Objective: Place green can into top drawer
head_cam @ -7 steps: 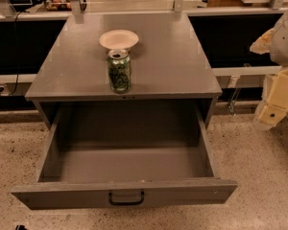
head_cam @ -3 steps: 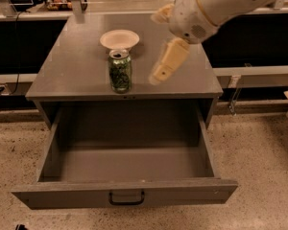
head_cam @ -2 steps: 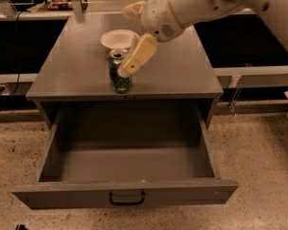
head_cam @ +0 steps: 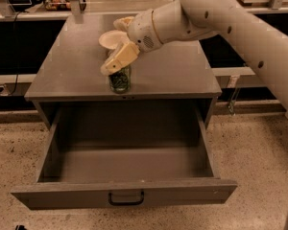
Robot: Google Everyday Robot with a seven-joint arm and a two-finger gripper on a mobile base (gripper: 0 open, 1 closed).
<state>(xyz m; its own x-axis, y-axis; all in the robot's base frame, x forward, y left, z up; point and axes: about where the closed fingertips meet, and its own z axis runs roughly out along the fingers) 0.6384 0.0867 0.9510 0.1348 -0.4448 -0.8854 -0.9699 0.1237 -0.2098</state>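
Observation:
The green can stands upright near the front edge of the grey cabinet top, just above the open top drawer. The drawer is pulled far out and holds nothing; its black handle is at the front centre. My gripper has come in from the upper right and hangs over the can. Its near finger covers the can's top and its far finger is behind, over the bowl. The fingers are spread apart and hold nothing.
A cream-white bowl sits on the cabinet top right behind the can, partly hidden by my gripper. My arm crosses the upper right. Dark counters run along the back. The floor is speckled.
My arm swung in from the right edge across the cabinet top to the left, and the gripper now hangs over the can. The can, bowl and drawer have not moved.

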